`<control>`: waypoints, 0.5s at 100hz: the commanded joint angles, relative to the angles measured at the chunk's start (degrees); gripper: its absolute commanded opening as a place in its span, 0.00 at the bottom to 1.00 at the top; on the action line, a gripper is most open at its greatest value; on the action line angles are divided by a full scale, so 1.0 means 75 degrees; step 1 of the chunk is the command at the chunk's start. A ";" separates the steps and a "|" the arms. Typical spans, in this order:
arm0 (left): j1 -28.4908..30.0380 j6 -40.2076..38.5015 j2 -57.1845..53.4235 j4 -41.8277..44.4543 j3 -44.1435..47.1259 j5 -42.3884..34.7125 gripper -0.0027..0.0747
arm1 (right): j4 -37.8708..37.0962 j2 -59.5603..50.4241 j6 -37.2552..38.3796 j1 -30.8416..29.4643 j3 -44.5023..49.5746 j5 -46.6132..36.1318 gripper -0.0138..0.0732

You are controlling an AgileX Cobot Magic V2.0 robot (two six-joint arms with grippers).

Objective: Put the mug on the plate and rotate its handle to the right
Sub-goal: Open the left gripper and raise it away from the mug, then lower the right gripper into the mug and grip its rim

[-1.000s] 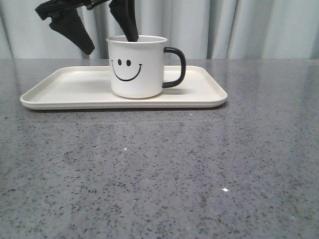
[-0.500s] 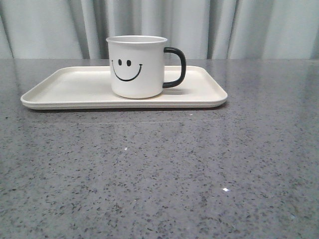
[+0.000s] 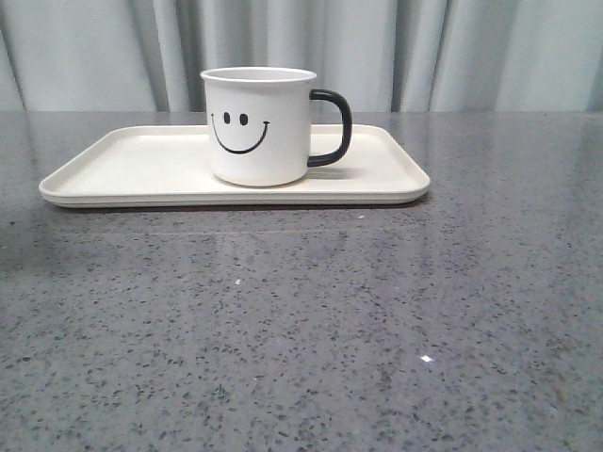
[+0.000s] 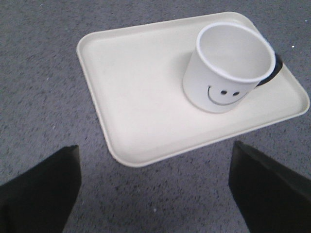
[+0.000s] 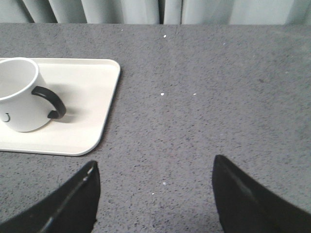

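Note:
A white mug (image 3: 258, 125) with a black smiley face stands upright on the cream rectangular plate (image 3: 122, 174). Its black handle (image 3: 332, 127) points to the right in the front view. Seen from the left wrist, the mug (image 4: 224, 68) sits near one end of the plate (image 4: 141, 92), and my left gripper (image 4: 154, 158) is open over bare table beyond a plate corner. In the right wrist view the mug (image 5: 19, 97) and handle (image 5: 51, 103) show on the plate (image 5: 87, 97); my right gripper (image 5: 154, 167) is open over the table, apart from the plate. Neither gripper shows in the front view.
The plate lies on a grey speckled tabletop (image 3: 311, 320). Pale curtains (image 3: 424, 47) hang behind the table's far edge.
Earlier, black open fingers hung over the mug, one reaching into its rim; they have lifted out of the front view. Mug and plate have not moved.

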 commanded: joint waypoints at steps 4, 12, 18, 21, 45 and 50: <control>0.0177 -0.0125 -0.1249 -0.0066 0.0764 -0.0710 0.81 | 0.0288 0.0437 -0.0223 0.0119 -0.0268 -0.0655 0.73; 0.0177 -0.0154 -0.1975 -0.0066 0.1232 -0.0710 0.81 | 0.0630 0.0820 -0.0624 0.0408 -0.0277 -0.0905 0.73; 0.0177 -0.0155 -0.2334 -0.0066 0.1421 -0.0710 0.81 | 0.0916 0.1246 -0.1001 0.0885 -0.0360 -0.1167 0.73; 0.0177 -0.0155 -0.2499 -0.0066 0.1497 -0.0710 0.81 | 0.1054 0.1470 -0.1249 0.1112 -0.0449 -0.1297 0.73; 0.0177 -0.0155 -0.2757 -0.0066 0.1553 -0.0710 0.81 | 0.0996 0.4073 -0.1564 0.2475 -0.2633 -0.1520 0.73; 0.0177 -0.0155 -0.2757 -0.0066 0.1553 -0.0710 0.81 | 0.0987 0.4657 -0.1564 0.2494 -0.3375 -0.1351 0.73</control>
